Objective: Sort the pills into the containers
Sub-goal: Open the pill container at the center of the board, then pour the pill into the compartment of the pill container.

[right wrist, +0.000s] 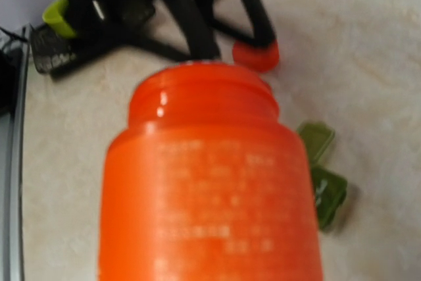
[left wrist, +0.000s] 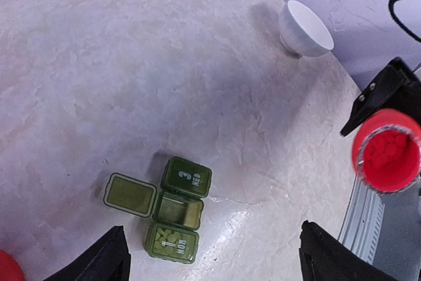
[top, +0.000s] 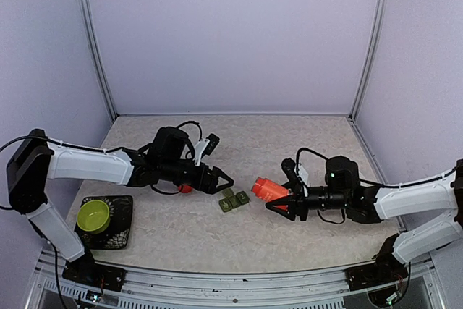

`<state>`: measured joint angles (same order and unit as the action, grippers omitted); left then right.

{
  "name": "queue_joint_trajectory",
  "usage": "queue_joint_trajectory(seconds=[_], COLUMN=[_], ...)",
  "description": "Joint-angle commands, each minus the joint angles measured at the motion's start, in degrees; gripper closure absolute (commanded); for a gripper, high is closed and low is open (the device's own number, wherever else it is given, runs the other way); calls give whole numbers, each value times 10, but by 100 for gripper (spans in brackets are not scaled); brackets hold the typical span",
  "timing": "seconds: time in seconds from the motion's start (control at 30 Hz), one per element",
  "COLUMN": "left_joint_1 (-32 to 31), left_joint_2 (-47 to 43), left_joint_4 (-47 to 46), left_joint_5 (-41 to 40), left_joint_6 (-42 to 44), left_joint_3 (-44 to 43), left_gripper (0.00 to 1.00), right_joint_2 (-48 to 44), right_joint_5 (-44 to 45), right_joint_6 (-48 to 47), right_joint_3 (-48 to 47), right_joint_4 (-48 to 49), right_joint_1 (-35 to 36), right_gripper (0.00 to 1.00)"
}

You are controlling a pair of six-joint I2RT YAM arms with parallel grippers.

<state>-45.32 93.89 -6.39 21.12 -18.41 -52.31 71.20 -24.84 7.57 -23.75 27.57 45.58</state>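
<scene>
The dark green three-cell pill box (left wrist: 176,210) lies on the table between the arms, also in the top view (top: 233,200). Its middle cell is open with the lid (left wrist: 131,194) flipped out. The cell marked 1 MON holds whitish pills (left wrist: 170,240) under its shut lid, and the cell marked 3 WED is shut. My left gripper (left wrist: 214,264) is open and empty just above and behind the box. My right gripper (top: 286,200) is shut on an open orange bottle (right wrist: 210,189), tilted with its mouth towards the box. Pills (left wrist: 388,156) fill its mouth.
The bottle's red cap (top: 186,188) lies under the left arm. A white bowl (left wrist: 304,27) stands near the right edge of the table. A lime-green bowl (top: 92,215) sits on a black tray (top: 123,236) at the near left.
</scene>
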Motion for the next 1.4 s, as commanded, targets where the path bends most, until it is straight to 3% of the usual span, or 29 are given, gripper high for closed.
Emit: queue_joint_trajectory(seconds=[0.0,0.3,0.9,1.37], left_joint_1=[-4,-34,-47,-47], left_joint_2=[-34,-23,7,14], left_joint_4=[14,44,51,50], left_joint_5=[-39,-77,-103,-133], left_joint_6=[-9,-5,-10,-15], left_joint_3=[-13,-52,-37,-18], left_gripper=[11,8,7,8], right_joint_2=[32,103,190,201], right_joint_5=[-7,-9,-13,-16], right_joint_6=[-5,-4,-18,-19], right_joint_3=[-18,-57,-117,-121], right_joint_4=[17,16,-21,-22], right_joint_1=[1,3,18,23], right_gripper=[94,97,97,97])
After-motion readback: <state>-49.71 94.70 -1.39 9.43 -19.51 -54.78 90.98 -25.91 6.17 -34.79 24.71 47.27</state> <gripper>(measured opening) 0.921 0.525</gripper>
